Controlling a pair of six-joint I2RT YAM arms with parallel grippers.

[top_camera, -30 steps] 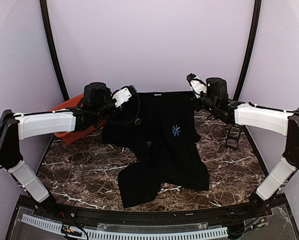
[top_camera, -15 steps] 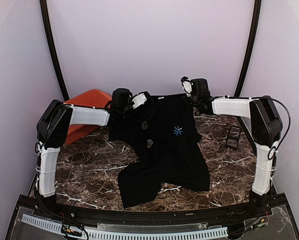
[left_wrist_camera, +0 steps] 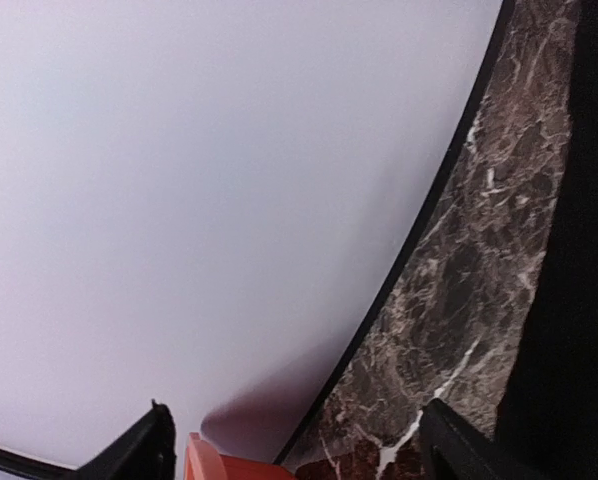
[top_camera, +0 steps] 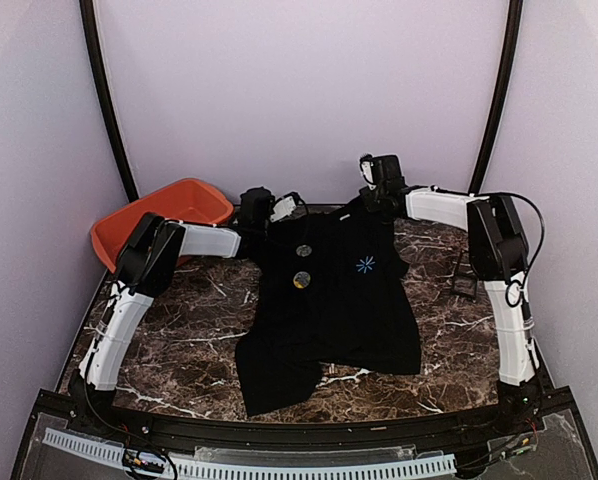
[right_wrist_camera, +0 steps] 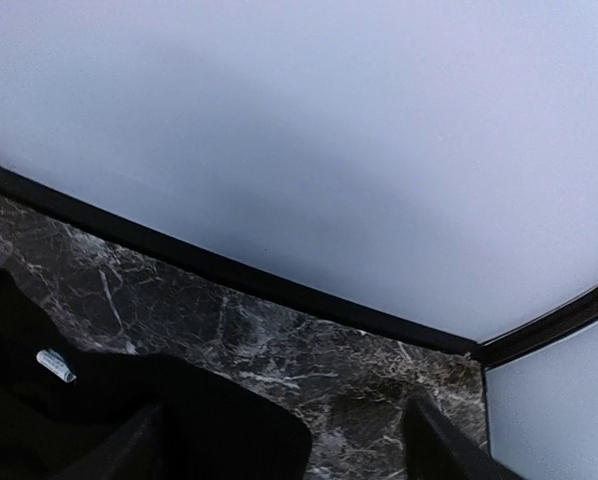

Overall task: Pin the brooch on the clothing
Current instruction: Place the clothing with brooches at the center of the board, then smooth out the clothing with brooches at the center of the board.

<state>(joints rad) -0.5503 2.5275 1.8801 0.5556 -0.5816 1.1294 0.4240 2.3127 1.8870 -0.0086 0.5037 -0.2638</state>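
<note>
Black and spread flat, the T-shirt (top_camera: 329,310) lies on the marble table (top_camera: 179,330), collar up by both grippers and hem down toward the arm bases, so its long axis runs straight away from the fingers. And there's the brooch (top_camera: 301,281), a little gold-and-grey disc sitting on the chest, with a second grey disc (top_camera: 303,250) just beyond it and the starburst print (top_camera: 365,264) off to one side. Left gripper (left_wrist_camera: 299,425): fingers (left_wrist_camera: 144,450) splayed wide, nothing between them but wall, marble and the edge of the orange bin, no hold on anything. Right gripper (right_wrist_camera: 284,425): fingers (right_wrist_camera: 439,450) wide too; a fold of shirt with a white label (right_wrist_camera: 55,366) lies under the gap, but I see nothing pinched. Neither wrist camera has the brooch in sight, since both look out past the collar at the back wall. From the left fingertips the brooch lies close behind, back toward the bases. From the right fingertips it's farther, behind and across beyond the starburst. The disc is round, so there's no long axis to line up on. My call is that the left arm is the nearer one and would need to tip down and draw back to reach it
</note>
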